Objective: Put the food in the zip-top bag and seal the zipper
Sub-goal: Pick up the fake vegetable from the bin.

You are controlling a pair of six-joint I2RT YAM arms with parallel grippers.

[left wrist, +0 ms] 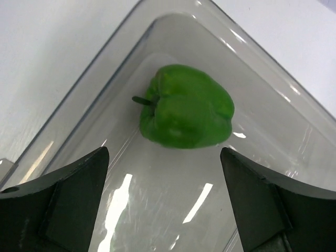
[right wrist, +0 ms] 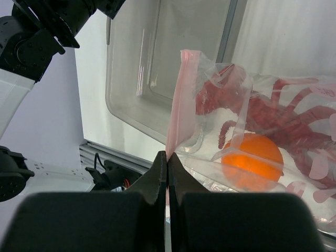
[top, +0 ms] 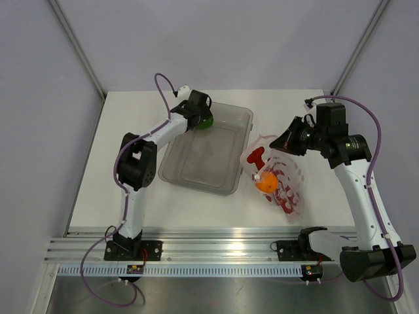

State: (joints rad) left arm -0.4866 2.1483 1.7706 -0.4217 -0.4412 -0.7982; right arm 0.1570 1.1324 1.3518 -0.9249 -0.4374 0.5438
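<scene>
One lobster (top: 256,157), one orange (top: 266,183), one pepper (left wrist: 186,107), one bag (top: 294,173), one tray (top: 203,157)

Your glossy green pepper (left wrist: 186,107) lies on its side in the tray's (top: 177,171) far left corner. Right of the tabletop's (top: 196,209) centre, your clear bag (top: 291,176) holds the red lobster (right wrist: 273,113) and orange fruit (right wrist: 252,157); its pink zipper (right wrist: 181,100) stands raised.

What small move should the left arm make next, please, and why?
Probably advance the left gripper and close on the pepper: it lies in the tray's corner just ahead of the open fingers, the only food outside the bag. The right gripper pinches the zipper; lobster and orange are inside.
</scene>
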